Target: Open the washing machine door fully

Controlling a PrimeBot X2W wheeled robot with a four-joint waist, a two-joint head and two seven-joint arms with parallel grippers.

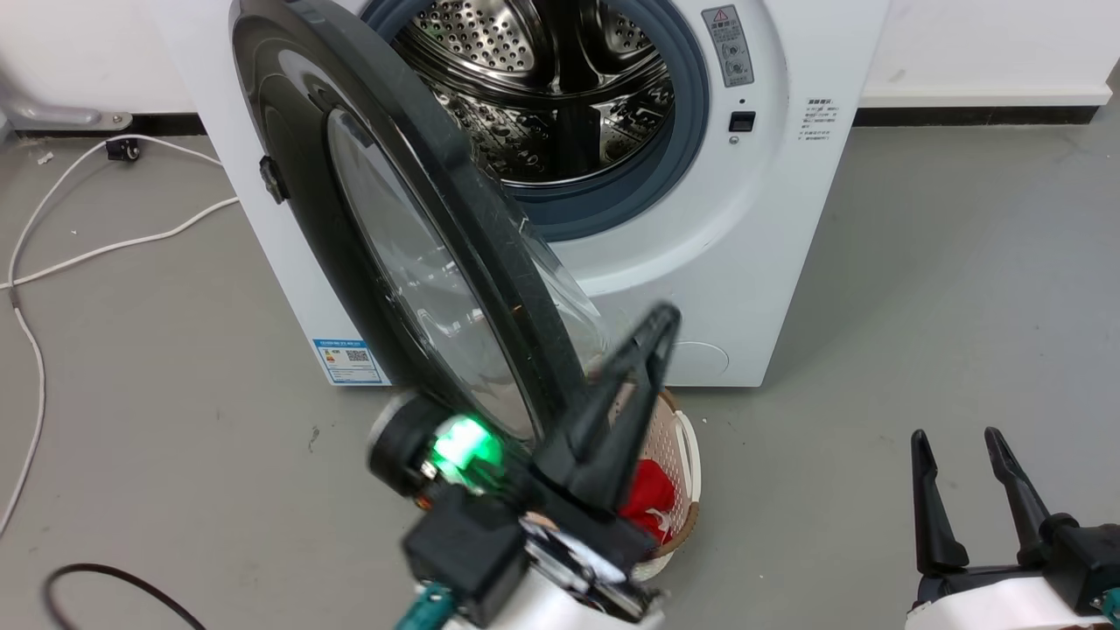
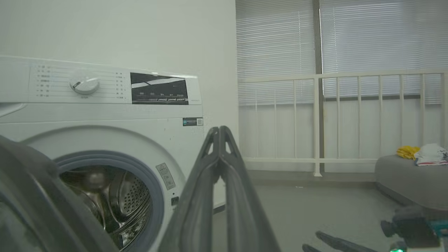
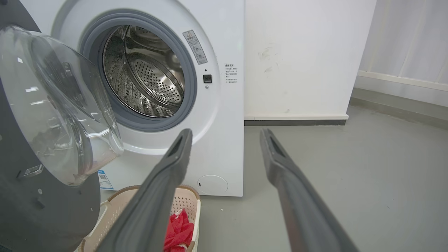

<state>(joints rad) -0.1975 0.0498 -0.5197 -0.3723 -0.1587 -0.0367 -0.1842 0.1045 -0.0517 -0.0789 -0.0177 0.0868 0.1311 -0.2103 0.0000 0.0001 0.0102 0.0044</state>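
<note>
The white washing machine (image 1: 770, 262) stands ahead with its steel drum (image 1: 542, 87) exposed. The washing machine door (image 1: 455, 227), a black frame around a clear glass bowl, is swung out towards me, roughly edge-on. My left gripper (image 1: 661, 319) is shut with nothing between its fingers. It lies just right of the door's lower rim, on the inner glass side, and I cannot tell whether it touches. In the left wrist view the left gripper (image 2: 219, 130) points past the door rim (image 2: 28, 196). My right gripper (image 1: 958, 437) rests open at the lower right, away from the machine; the right wrist view shows the right gripper (image 3: 226, 134) and the door's glass bowl (image 3: 59, 105).
A pale laundry basket (image 1: 687, 437) holding a red cloth (image 1: 652, 494) sits on the floor under the door's free edge. A white cable (image 1: 52, 254) lies on the floor at the left. A grey bench (image 2: 409, 182) with clothes stands to the right.
</note>
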